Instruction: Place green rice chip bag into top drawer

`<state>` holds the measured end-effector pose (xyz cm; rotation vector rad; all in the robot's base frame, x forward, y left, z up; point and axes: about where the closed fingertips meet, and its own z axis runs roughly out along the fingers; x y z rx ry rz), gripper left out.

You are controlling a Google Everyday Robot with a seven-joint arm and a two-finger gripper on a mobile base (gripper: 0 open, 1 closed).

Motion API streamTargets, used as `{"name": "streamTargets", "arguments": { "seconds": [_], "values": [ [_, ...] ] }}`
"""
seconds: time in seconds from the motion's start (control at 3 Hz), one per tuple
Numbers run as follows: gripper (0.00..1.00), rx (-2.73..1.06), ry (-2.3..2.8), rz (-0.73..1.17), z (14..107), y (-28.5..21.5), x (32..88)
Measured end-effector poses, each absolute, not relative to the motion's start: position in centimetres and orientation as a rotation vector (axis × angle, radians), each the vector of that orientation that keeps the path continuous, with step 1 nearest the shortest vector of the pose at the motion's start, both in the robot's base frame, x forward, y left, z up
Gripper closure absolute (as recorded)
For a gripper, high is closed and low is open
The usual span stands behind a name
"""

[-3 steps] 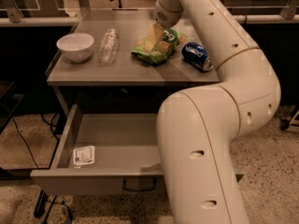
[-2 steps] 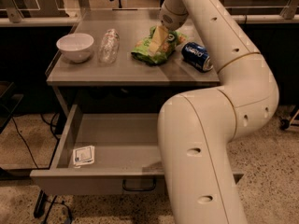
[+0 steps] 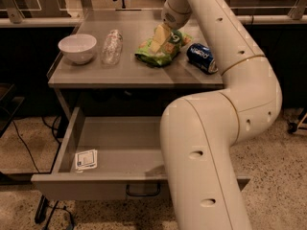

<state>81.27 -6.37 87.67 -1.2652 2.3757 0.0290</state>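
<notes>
Over the last second the pincer (image 3: 159,36) has barely moved over the middle of the green rice chip bag (image 3: 165,51), and it now sits low, right on the crinkled top. The bag itself has not moved. It still lies on the desk (image 3: 120,74), between the clear plastic bottle (image 3: 112,46) and the blue soda can (image 3: 202,57), with the white bowl (image 3: 76,47) further left.

We cannot tell whether the pincer is wide, narrow or already closed on the bag.

We judge the grasp is being settled and the lift has not begun. Below the desk the top drawer (image 3: 124,150) stands pulled out, holding only a small white card (image 3: 86,159), so it is ready to take the bag.
</notes>
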Motion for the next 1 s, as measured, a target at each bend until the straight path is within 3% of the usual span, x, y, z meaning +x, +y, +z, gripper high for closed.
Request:
{"name": "streamTargets", "arguments": {
  "seconds": [1.0],
  "values": [
    [0.0, -1.279, 2.363, 0.065, 86.0, -3.9, 82.5]
  ]
}}
